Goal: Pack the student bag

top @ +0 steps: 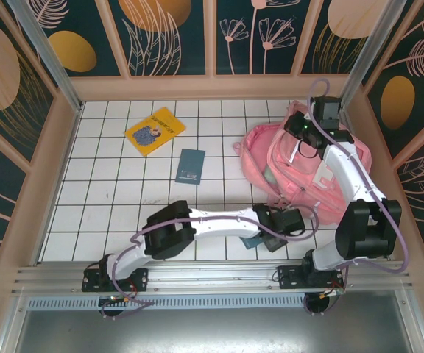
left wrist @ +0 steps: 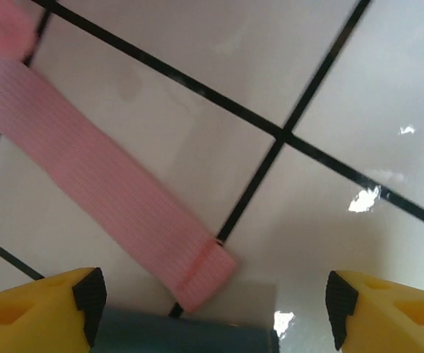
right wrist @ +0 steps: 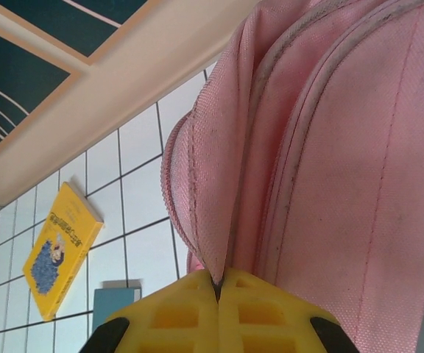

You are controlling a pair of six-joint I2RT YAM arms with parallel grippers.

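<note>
On the tiled table, the student bag seemingly lies lengthwise left-right.

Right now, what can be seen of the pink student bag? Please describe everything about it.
The student bag is a large pink backpack of woven fabric with stitched seams and piped edges. It lies slumped on the white tiled table, at the far right side. The right end effector is shut on a fold of its fabric, pinching it. One flat pink strap lies loose on the tiles.
</note>
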